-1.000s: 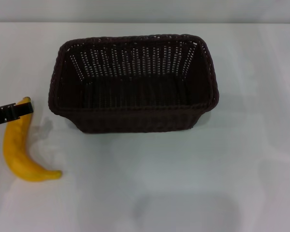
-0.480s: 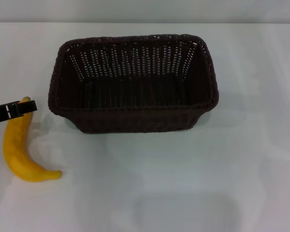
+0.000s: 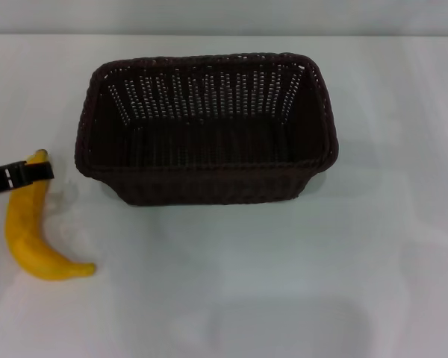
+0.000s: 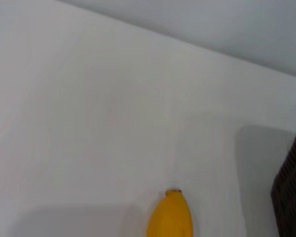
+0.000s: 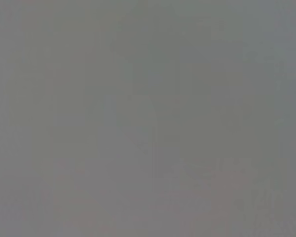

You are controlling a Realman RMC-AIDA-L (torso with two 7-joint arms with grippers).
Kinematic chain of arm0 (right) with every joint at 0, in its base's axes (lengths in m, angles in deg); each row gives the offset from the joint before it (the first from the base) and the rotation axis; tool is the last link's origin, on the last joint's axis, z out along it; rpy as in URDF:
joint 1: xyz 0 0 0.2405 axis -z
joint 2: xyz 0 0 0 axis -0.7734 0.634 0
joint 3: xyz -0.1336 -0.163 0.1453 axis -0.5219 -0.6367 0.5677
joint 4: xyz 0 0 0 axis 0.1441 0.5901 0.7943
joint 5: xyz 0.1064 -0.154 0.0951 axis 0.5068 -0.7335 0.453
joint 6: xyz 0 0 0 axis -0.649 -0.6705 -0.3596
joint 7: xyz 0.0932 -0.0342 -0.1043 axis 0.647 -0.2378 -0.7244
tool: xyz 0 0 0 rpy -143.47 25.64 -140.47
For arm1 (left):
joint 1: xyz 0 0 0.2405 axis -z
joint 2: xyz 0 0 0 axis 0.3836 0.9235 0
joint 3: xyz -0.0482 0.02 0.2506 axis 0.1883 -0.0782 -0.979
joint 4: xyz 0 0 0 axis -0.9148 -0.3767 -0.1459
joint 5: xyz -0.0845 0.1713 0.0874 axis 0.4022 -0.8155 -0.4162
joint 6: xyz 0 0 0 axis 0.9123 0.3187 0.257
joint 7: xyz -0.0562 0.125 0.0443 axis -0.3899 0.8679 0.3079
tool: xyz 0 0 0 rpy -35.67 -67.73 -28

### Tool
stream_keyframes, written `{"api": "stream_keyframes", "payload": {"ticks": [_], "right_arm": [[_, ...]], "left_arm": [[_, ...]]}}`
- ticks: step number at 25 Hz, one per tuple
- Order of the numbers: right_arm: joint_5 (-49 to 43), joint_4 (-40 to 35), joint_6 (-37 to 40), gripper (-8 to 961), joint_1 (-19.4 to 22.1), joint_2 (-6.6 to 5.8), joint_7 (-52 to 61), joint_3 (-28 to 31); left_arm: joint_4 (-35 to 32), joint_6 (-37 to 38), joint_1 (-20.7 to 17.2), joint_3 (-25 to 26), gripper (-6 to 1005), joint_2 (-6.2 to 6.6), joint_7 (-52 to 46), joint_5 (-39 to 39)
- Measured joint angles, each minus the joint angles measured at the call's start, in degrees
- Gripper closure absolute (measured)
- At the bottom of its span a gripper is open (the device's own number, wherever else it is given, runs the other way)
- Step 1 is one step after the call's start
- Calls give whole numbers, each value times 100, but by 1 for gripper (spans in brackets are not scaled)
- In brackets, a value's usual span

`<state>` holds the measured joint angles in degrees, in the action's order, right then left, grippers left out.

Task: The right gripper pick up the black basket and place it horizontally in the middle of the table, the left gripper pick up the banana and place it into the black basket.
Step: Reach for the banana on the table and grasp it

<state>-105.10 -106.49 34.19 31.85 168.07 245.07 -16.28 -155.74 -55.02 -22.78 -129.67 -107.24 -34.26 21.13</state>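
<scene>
Black, thin, one finger of the left gripper (image 3: pixel 19 176) reaches in from the left edge of the table (image 3: pixel 284 283) and crosses the far end of the banana (image 3: pixel 31 227); whether it is spread or clamped cannot be told, since only that single finger shows. Likely lined up for a grasp near the fruit's far end, ahead of carrying it to the black basket (image 3: pixel 205 127). Banana lies flat by the table's left edge, curved, its other end pointing toward the near side, just beside the basket but apart from it. Basket sits upright, long side across, around the middle toward the far edge; it looks already placed. Left wrist view adds only the banana's tip (image 4: pixel 170 215) and a sliver of basket wall (image 4: pixel 291 197), no fingers. Right gripper appears in no view; right wrist view is blank grey.
</scene>
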Motion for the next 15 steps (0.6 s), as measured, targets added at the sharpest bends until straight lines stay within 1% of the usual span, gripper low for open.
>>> {"api": "stream_keyframes", "payload": {"ticks": [5, 7, 15], "right_arm": [[0, -1, 0, 230, -4, -20, 1, 9], [0, -1, 0, 230, -9, -20, 1, 28], [0, -19, -2, 231, -6, -9, 5, 53]], "left_arm": [[-374, -383, -51, 12, 273, -2, -174, -113], [-426, -480, -67, 13, 273, -3, -256, -196], [-210, -408, -178, 11, 273, -18, -329, -269]]}}
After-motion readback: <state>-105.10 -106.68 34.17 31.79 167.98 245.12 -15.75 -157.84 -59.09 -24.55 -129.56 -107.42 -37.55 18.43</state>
